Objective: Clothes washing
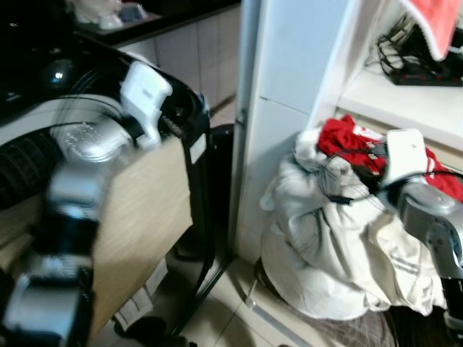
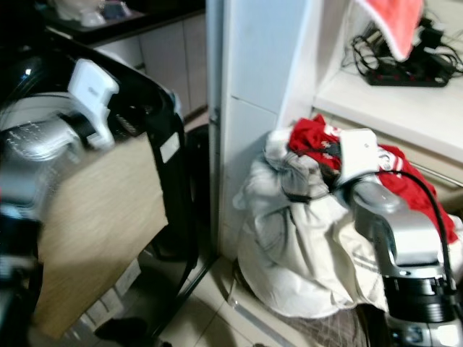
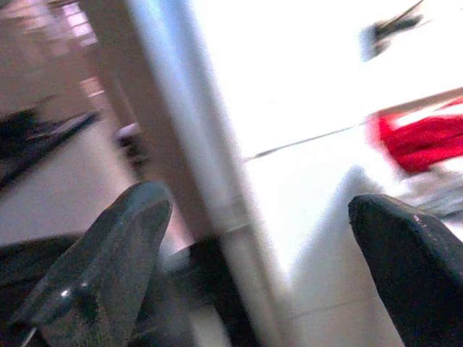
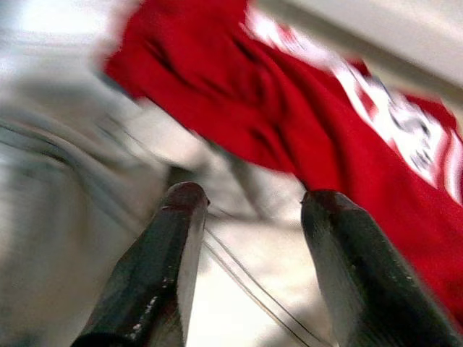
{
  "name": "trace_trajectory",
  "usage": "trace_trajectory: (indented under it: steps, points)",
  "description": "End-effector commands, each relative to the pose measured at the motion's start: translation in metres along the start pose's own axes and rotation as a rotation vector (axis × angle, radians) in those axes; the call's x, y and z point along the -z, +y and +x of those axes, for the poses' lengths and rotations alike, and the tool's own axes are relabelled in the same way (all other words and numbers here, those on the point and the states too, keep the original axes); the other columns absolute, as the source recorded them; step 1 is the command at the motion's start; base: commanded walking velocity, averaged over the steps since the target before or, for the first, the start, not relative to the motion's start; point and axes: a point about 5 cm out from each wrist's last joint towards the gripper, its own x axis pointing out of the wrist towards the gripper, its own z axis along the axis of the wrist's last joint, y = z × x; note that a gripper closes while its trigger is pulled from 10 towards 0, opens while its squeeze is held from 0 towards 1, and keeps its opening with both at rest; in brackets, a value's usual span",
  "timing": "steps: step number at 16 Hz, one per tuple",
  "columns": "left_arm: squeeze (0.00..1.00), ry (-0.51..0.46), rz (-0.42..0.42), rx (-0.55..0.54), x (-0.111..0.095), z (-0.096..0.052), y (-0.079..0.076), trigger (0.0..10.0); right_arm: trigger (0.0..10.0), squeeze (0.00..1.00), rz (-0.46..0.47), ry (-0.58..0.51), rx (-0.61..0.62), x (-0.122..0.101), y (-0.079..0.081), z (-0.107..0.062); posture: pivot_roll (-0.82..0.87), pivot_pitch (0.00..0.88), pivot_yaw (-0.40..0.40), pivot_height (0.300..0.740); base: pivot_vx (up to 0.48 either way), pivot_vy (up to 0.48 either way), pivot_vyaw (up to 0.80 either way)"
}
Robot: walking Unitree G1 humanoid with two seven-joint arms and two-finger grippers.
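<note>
Silver metal of the left arm (image 1: pixel 65 217) sits nearest, blurred, raised in front of a tan woven panel (image 1: pixel 141 224) framed in black. The left gripper (image 3: pixel 253 238) has its two fingers spread wide with nothing between them; in the left wrist view it faces the white pillar edge and a smear of red cloth beyond.

Pale floor tile (image 1: pixel 217 318) shows as a narrow strip between the panel's black frame and the laundry heap. More floor shows farther back, beside the white pillar.

To the right, the right arm (image 2: pixel 394 231) reaches into the clothes pile (image 1: pixel 340 253), a mound of cream and white fabric heaped on a brown seat against the white pillar (image 1: pixel 278 108). A red garment with white print (image 4: pixel 289 116) lies on top of the mound, toward the back. The right gripper (image 4: pixel 249 217) hovers just over the pale cloth at the red garment's lower edge, fingers partly apart, gripping nothing. A line of dark stitching runs along the cloth below the fingertips.

Behind the pile a white shelf (image 2: pixel 391 108) juts out, carrying a black power strip (image 2: pixel 405 72) with tangled leads. A pink-red cloth (image 2: pixel 394 25) hangs over the shelf's upper edge.

Far left, a dark counter (image 1: pixel 145 25) holds some pale objects, too blurred to identify, possibly dishes.
</note>
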Motion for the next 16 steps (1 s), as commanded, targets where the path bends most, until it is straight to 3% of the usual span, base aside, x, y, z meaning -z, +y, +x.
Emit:
trace_trajectory:
  steps: [1, 4, 7, 9, 13, 14, 15, 16]
  points:
    - [0.0, -0.087, -0.022, 0.089, -0.016, 0.005, -0.02, 10.0, 10.0, 1.0, 0.035, 0.076, 0.053, 0.011, -0.01, 0.002, -0.08, 0.0, 0.01, 0.74, 0.0, 0.0, 0.0]
    - [0.0, -0.145, -0.101, 0.209, -0.02, 0.004, -0.049, 10.0, 10.0, 1.0, 0.059, 0.12, 0.107, 0.024, -0.017, 0.006, -0.09, 0.0, 0.01, 0.74, 0.0, 0.0, 0.0]
    - [0.0, -0.099, -0.151, 0.243, -0.008, 0.005, -0.079, 10.0, 10.0, 1.0, 0.048, -0.038, 0.151, 0.011, -0.027, 0.015, -0.09, 0.0, 0.013, 0.74, 0.0, 0.0, 0.0]
    - [0.0, -0.08, -0.174, 0.248, -0.006, 0.006, -0.086, 10.0, 10.0, 1.0, 0.001, -0.036, 0.172, 0.012, -0.038, 0.022, -0.09, 0.0, 0.016, 0.74, 0.0, 0.0, 0.0]
    - [0.0, -0.024, -0.172, 0.273, 0.001, 0.001, -0.093, 10.0, 10.0, 1.0, -0.06, -0.008, 0.093, 0.022, -0.05, 0.042, -0.08, 0.0, 0.018, 0.74, 0.0, 0.0, 0.0]
    - [0.0, -0.014, -0.17, 0.271, 0.002, 0.001, -0.093, 10.0, 10.0, 0.89, -0.075, -0.017, 0.06, 0.024, -0.05, 0.046, -0.08, 0.0, 0.018, 0.74, 0.0, 0.0, 0.0]
    - [0.0, -0.01, -0.168, 0.272, 0.002, 0.001, -0.094, 10.0, 10.0, 0.0, -0.102, -0.014, 0.029, 0.027, -0.049, 0.049, -0.09, 0.0, 0.02, 0.74, 0.0, 0.0, 0.0]
    - [0.0, -0.004, -0.167, 0.274, 0.003, 0.0, -0.095, 10.0, 10.0, 0.0, -0.124, 0.026, -0.042, 0.036, -0.048, 0.053, -0.08, 0.0, 0.018, 0.74, 0.0, 0.0, 0.0]
